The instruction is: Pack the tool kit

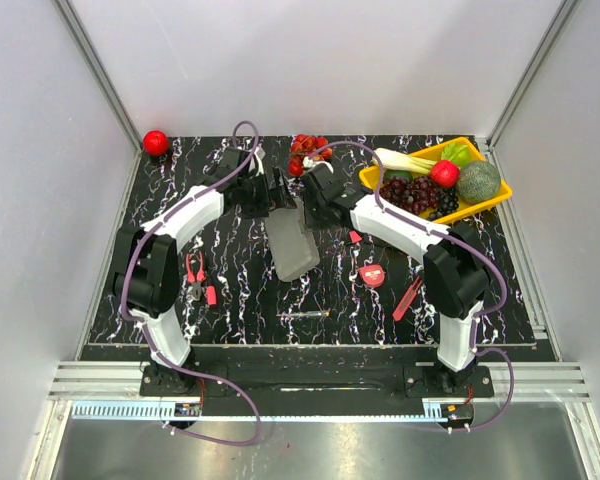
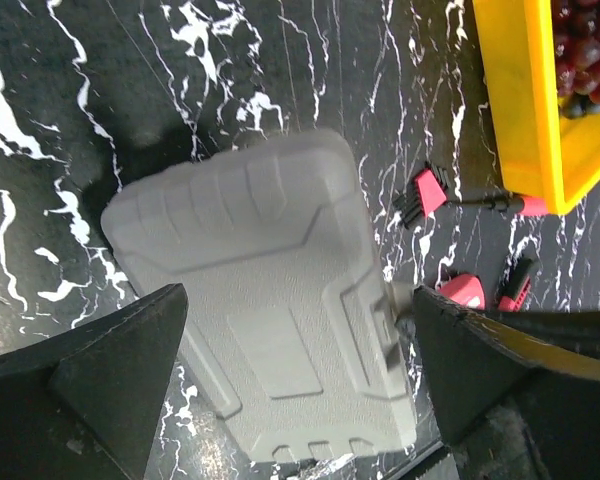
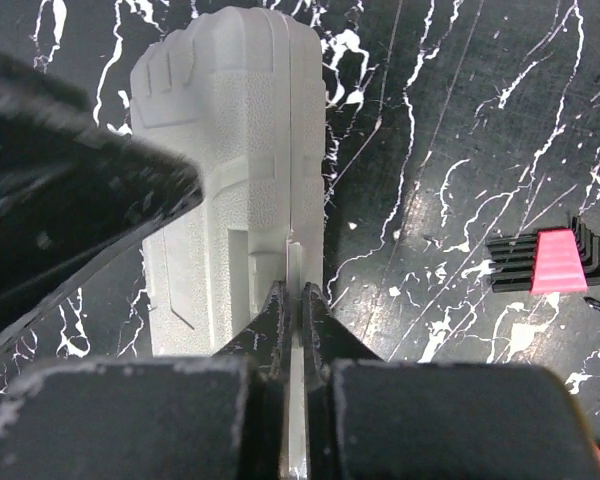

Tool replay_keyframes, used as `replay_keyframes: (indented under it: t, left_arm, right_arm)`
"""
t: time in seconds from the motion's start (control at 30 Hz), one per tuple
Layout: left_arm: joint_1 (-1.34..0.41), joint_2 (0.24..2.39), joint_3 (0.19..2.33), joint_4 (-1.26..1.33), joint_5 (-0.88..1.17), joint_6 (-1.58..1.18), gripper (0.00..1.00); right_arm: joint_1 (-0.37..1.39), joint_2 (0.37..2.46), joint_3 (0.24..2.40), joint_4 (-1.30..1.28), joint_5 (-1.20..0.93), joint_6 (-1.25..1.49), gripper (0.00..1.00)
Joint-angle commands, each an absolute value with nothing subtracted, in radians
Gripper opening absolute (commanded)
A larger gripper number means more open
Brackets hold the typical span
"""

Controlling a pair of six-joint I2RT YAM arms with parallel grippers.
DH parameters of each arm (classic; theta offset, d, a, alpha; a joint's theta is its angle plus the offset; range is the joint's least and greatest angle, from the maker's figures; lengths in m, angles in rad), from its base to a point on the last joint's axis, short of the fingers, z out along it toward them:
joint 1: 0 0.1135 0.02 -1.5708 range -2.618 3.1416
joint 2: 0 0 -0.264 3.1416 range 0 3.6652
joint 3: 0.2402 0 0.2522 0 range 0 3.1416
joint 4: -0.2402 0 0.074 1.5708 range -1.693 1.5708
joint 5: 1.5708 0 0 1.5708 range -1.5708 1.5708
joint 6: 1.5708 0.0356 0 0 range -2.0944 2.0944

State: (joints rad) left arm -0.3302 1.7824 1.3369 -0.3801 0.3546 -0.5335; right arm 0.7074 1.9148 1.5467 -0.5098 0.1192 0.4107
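Right wrist view: right fingers point(image 3: 273, 322) pinch the grey case point(image 3: 242, 150) by its edge.

On worktop point(image 1: 240, 300) centre: grey plastic hinged case point(image 1: 292, 240), far end boxed in by white L arm point(image 1: 185, 215) & white R arm point(image 1: 395, 228). Case's L side: bare strip, then red-handled pliers point(image 1: 195, 277). R side cluttered: red-black hex key set point(image 1: 355, 237), round red tape measure point(image 1: 373, 275), red knife point(image 1: 408, 298). Near edge open except thin screwdriver point(image 1: 305, 315). Far R corner blocked by yellow plastic fruit tray point(image 1: 477, 205).
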Motion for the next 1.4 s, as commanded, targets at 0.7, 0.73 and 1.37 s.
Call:
replay_keyframes:
  t: [0.7,0.73,1.37]
  left_arm:
    - [-0.379,1.845,1.496,-0.542,0.261,-0.545,0.99]
    - [-0.38,1.835,1.496,-0.538,0.249,-0.552,0.99]
    - [-0.379,1.862,1.456,-0.515,0.197,-0.551,0.85]
  right_arm:
    - [0.753,1.818,1.646,-0.537,0.245,0.384,0.0]
    - [0.752,1.816,1.646,-0.537,0.247,0.383,0.0]
    - [0.752,1.819,1.635,-0.558,0.279,0.391,0.0]
